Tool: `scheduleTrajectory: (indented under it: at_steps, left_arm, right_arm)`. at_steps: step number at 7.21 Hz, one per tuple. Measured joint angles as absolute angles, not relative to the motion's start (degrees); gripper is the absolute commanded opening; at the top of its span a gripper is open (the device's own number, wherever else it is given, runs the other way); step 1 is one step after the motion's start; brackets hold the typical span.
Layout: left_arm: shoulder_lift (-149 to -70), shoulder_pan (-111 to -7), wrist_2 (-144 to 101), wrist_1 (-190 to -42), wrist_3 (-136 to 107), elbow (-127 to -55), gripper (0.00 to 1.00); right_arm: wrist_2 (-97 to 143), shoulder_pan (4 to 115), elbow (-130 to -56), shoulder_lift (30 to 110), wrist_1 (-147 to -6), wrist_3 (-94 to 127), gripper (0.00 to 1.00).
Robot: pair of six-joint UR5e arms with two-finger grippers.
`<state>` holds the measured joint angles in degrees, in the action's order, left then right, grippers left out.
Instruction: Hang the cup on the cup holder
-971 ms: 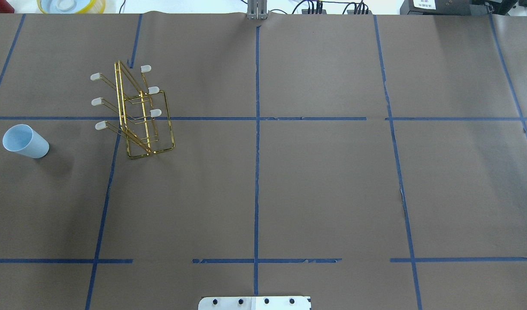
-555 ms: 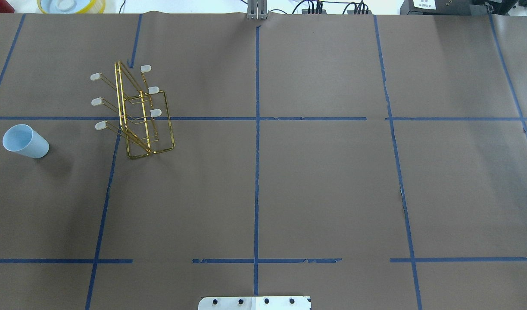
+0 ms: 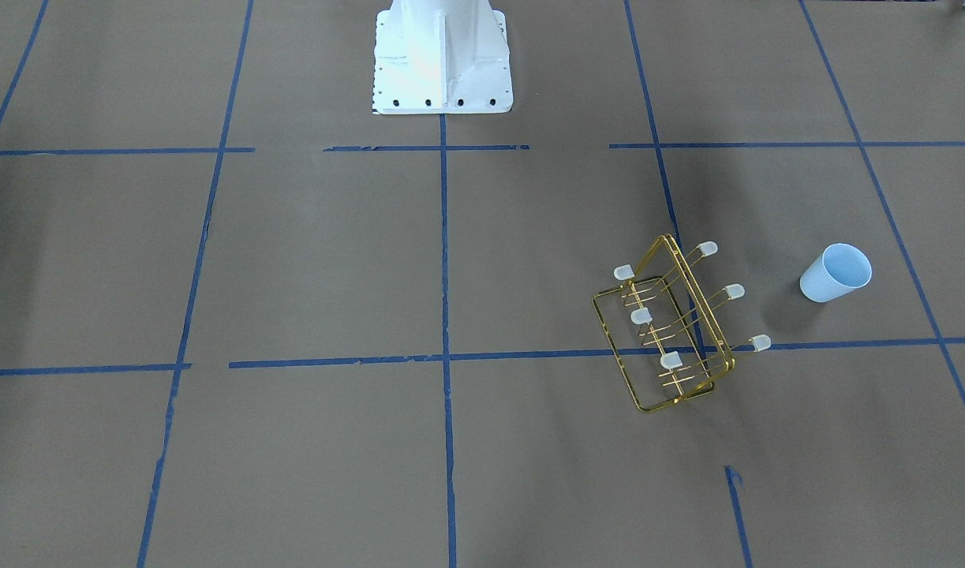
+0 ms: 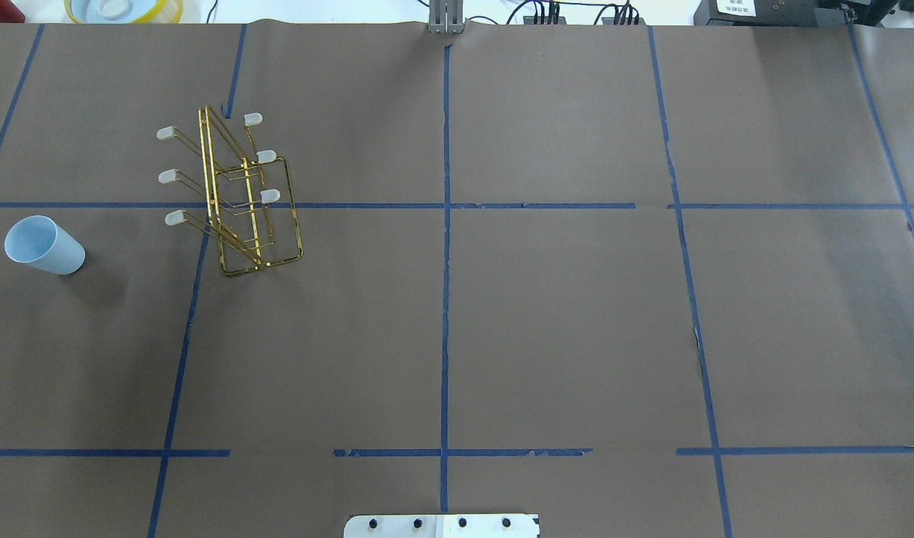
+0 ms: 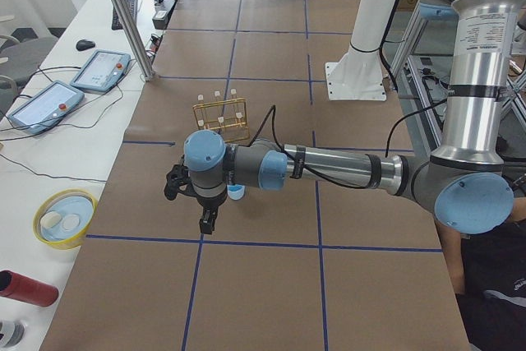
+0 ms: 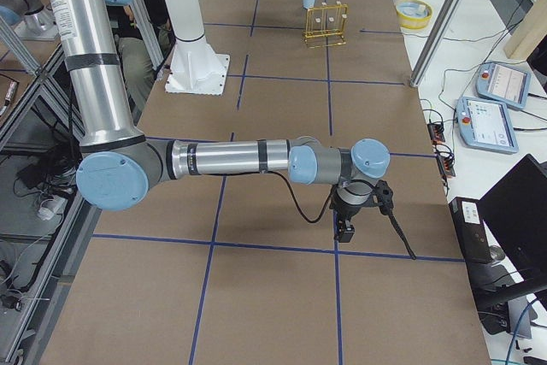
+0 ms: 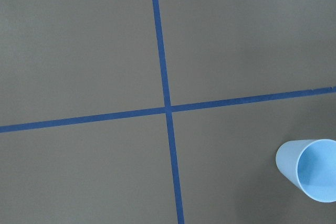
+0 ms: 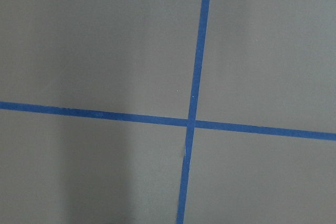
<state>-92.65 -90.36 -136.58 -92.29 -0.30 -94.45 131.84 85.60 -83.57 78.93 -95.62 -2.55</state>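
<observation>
Standing upright, cup (image 4: 45, 246) near left hand (image 5: 205, 224); wide or narrow, cannot tell

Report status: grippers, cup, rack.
Left gripper, right gripper: cannot tell open or shut. Cup upright beside bare rack, not hung. Nothing between them.

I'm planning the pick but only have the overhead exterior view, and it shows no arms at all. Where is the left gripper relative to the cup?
Observer: The exterior left view shows the left gripper hanging in the air over the table, clear of the cup, which peeks out beside it.
Operator: And the right one?
Observer: In the exterior right view the right gripper hangs over the opposite end of the table, far from the cup holder.
</observation>
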Motion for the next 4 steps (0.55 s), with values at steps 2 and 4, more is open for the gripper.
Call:
scheduleTrajectory:
  at_steps: [2, 4]
  left_arm:
    - [-93.17, -90.32, -136.58, -93.44, -1.70, -95.21, 1.00]
    - [-93.95, -89.93, -136.45, -95.68, -5.55, -96.28, 1.00]
  right_arm:
    - [131.84, 85.60, -83.56, 78.92, -95.63, -2.55, 1.00]
    - [131.84, 85.58, -83.58, 78.92, -95.62, -2.55, 1.00]
